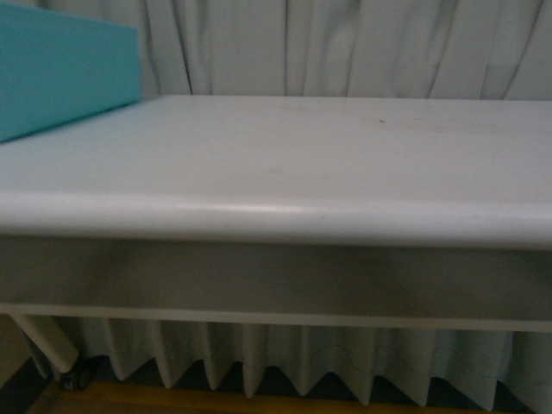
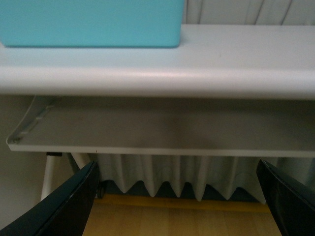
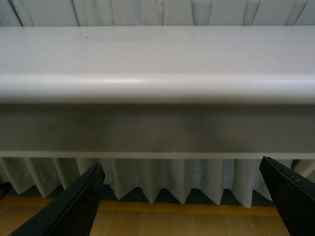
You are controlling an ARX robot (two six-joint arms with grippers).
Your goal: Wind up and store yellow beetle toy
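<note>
The yellow beetle toy is out of view in every frame. My left gripper [image 2: 179, 206] is open and empty, held below the level of the white table's front edge [image 2: 157, 81]; its dark fingers [image 2: 64, 206] show at both sides of the left wrist view. My right gripper [image 3: 182, 206] is open and empty too, also below the table's front edge [image 3: 157, 88], with its dark fingers [image 3: 74, 206] wide apart. Neither gripper shows in the front view.
A teal box [image 1: 60, 69] stands on the white table [image 1: 285, 155] at the far left; it also shows in the left wrist view [image 2: 93, 22]. A white pleated curtain [image 1: 345, 47] hangs behind. Under the table are a skirt [image 3: 162, 179], a table leg [image 1: 47, 341] and wooden floor [image 2: 177, 219].
</note>
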